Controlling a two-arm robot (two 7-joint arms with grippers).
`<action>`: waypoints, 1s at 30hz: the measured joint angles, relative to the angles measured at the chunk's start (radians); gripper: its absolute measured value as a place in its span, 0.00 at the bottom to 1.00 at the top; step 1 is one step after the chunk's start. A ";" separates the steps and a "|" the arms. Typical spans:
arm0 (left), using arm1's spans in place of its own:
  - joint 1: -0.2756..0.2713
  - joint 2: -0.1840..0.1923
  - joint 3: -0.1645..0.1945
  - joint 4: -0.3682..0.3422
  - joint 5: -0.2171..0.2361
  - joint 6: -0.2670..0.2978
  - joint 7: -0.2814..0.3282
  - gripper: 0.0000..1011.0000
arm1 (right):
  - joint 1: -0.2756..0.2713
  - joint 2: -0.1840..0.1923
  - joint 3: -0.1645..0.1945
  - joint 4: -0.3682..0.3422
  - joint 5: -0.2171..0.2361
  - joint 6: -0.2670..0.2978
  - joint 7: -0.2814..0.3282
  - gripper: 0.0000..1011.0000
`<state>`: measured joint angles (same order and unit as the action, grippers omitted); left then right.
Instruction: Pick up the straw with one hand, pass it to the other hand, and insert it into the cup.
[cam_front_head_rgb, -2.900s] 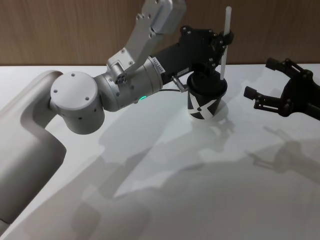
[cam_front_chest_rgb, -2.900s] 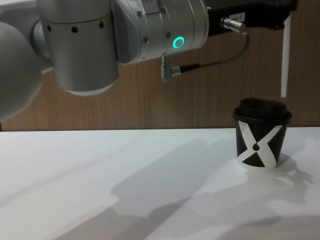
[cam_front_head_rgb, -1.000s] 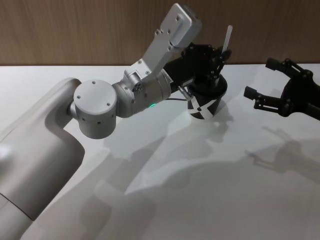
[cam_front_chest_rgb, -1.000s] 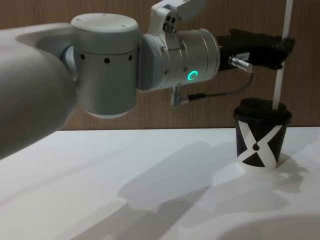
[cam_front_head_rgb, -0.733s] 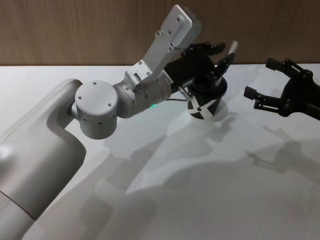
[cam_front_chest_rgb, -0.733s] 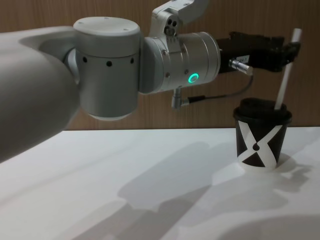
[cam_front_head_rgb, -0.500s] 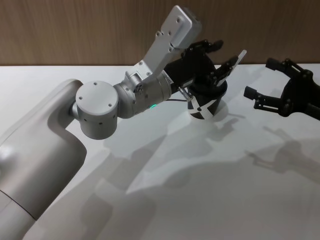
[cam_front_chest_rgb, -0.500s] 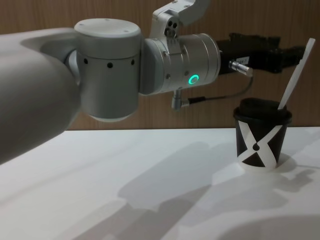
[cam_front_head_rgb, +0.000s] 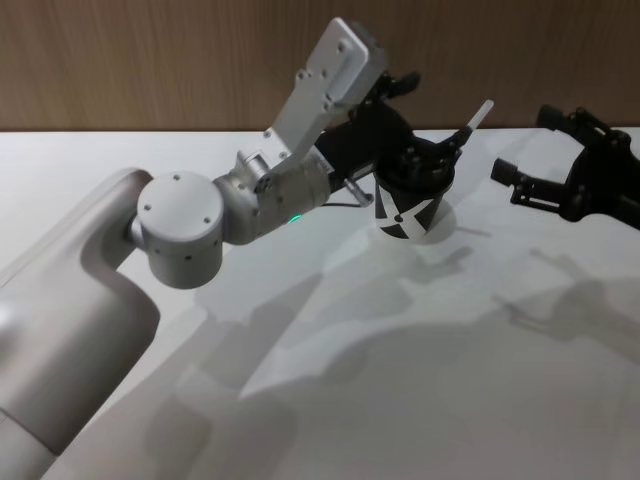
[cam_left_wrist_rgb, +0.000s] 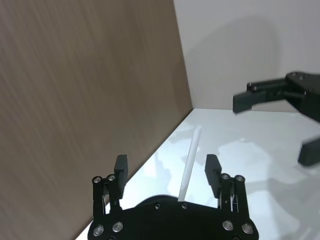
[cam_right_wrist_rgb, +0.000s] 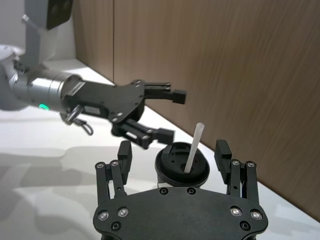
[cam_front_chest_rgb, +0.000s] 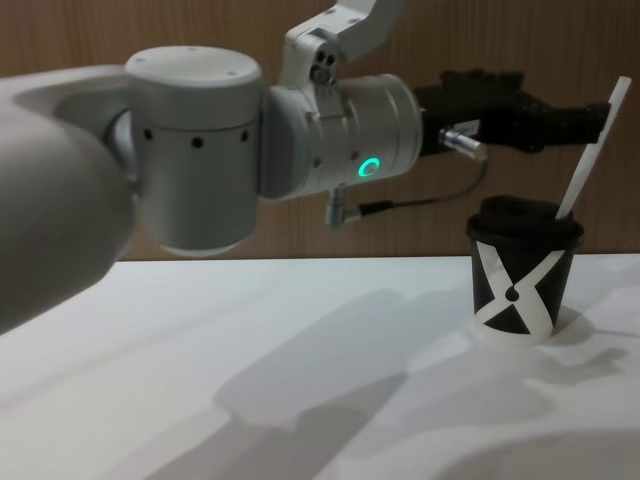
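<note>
The left claw (cam_front_head_rgb: 420, 112) hangs spread open just above and behind the cup (cam_front_head_rgb: 411, 198), its black fingers parted on either side of the straw (cam_front_head_rgb: 471, 124) and touching nothing; in the left wrist view the two fingertips (cam_left_wrist_rgb: 121, 167) stand well apart with the white straw (cam_left_wrist_rgb: 189, 163) rising free in the gap between them. The straw stands in the hole of the cup's black domed lid (cam_front_chest_rgb: 524, 216), leaning toward the robot's right, its upper end slanting up past the dark claw body in the chest view (cam_front_chest_rgb: 592, 160). The cup, black with a bold white X (cam_front_chest_rgb: 518, 288) and a white base rim, sits upright on the white counter (cam_front_head_rgb: 400, 340) near the back edge, in front of the wood-grain wall (cam_front_head_rgb: 150, 60). The silver left arm (cam_front_head_rgb: 250, 190) reaches across from the left, a green ring light (cam_front_chest_rgb: 369, 167) glowing on its wrist and a thin dark cable (cam_front_chest_rgb: 430, 200) looping under it. The right claw (cam_front_head_rgb: 560, 165) waits over the counter to the right of the cup, well apart from it, fingers spread wide and empty; from its own wrist camera its fingertips (cam_right_wrist_rgb: 124, 151) frame the cup (cam_right_wrist_rgb: 181, 165) and the leaning straw (cam_right_wrist_rgb: 193, 146) farther off, with the left claw (cam_right_wrist_rgb: 155, 112) open beyond the lid.
</note>
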<state>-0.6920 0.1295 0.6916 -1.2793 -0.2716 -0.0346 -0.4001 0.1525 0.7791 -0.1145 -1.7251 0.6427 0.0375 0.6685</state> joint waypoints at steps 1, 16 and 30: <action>0.004 0.003 -0.002 -0.004 0.001 0.000 0.002 0.95 | 0.000 -0.003 0.005 -0.004 0.011 0.009 -0.008 0.99; 0.101 0.063 -0.049 -0.102 0.028 -0.015 0.077 0.99 | 0.024 -0.067 0.057 -0.072 0.148 0.146 -0.153 0.99; 0.171 0.073 -0.092 -0.149 0.029 -0.060 0.133 0.99 | 0.074 -0.120 0.038 -0.132 0.253 0.317 -0.307 0.99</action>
<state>-0.5211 0.2028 0.5998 -1.4279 -0.2425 -0.0951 -0.2671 0.2269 0.6591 -0.0766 -1.8572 0.8956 0.3541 0.3620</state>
